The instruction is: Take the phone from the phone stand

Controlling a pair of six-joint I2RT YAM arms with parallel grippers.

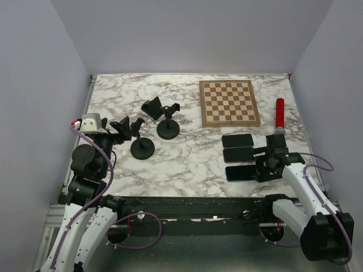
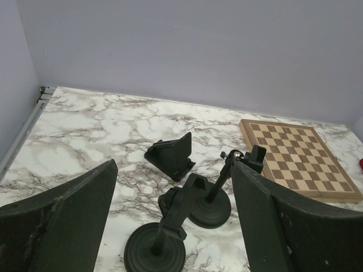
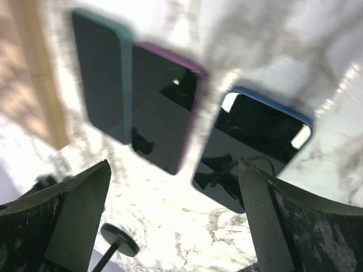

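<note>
Three phones [image 1: 237, 154] lie flat beside the right pincer [image 1: 258, 165], well apart from the three stands [image 1: 168, 130].

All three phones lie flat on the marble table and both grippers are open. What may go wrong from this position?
1. The open right gripper hangs close over the blue-edged black phone; a sideways retreat might push it into the purple-edged phone beside it.
2. The open left gripper sits close to the nearer tall black round-base stand; a careless swing might tip it over.
</note>
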